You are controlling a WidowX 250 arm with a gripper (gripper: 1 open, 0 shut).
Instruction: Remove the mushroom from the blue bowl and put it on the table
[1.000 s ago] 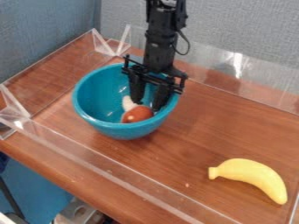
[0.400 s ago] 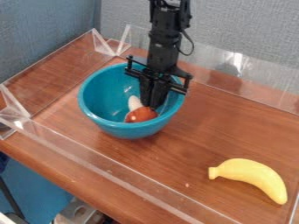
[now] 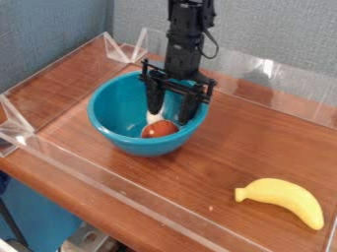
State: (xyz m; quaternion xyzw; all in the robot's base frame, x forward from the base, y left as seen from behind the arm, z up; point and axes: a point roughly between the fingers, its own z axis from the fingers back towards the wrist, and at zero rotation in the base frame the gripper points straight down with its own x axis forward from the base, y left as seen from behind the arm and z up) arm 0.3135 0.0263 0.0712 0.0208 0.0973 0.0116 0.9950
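Observation:
The blue bowl (image 3: pixel 110 106) stands on the table (image 3: pixel 145 192) left of the middle. The mushroom (image 3: pixel 160 128), with its reddish-brown cap and a bit of white stem, lies inside the bowl against the near right wall. My gripper (image 3: pixel 175 111) points almost straight down into the bowl, just above the mushroom. Its black fingers (image 3: pixel 154 100) stand wide apart on either side, so it is open and holds nothing.
A yellow banana (image 3: pixel 282 202) lies at the front right of the table. Low clear acrylic walls (image 3: pixel 79 162) border the tabletop. Bare wood stretches between the bowl and the banana.
The fingers narrowed around the mushroom about half a second ago and have spread wide again. The mushroom remains in the bowl. The bowl shifted slightly to the right.

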